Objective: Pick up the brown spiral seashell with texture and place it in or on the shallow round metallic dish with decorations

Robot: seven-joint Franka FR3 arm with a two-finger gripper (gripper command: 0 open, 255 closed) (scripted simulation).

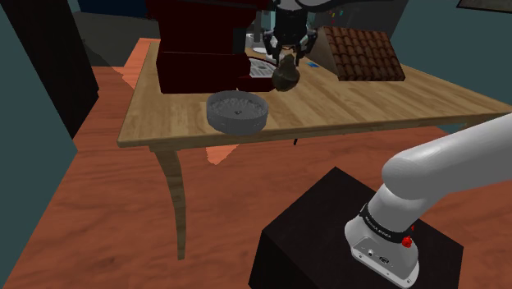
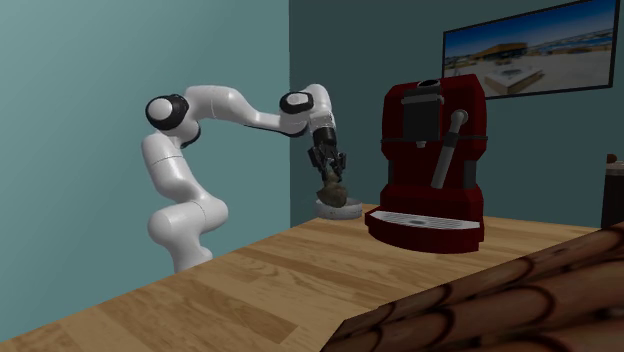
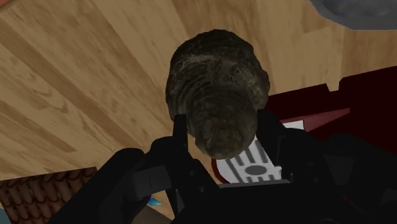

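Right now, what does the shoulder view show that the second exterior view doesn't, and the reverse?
Shoulder view's own: the black stand, the reddish floor and a table leg. Second exterior view's own: the framed wall picture. Shared: the gripper shut on the brown seashell, the grey dish, the red coffee machine and the wooden table.

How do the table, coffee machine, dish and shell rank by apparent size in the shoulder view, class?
1. table
2. coffee machine, though the picture's top edge cuts it off
3. dish
4. shell, farther from the camera than the dish, but plainly smaller
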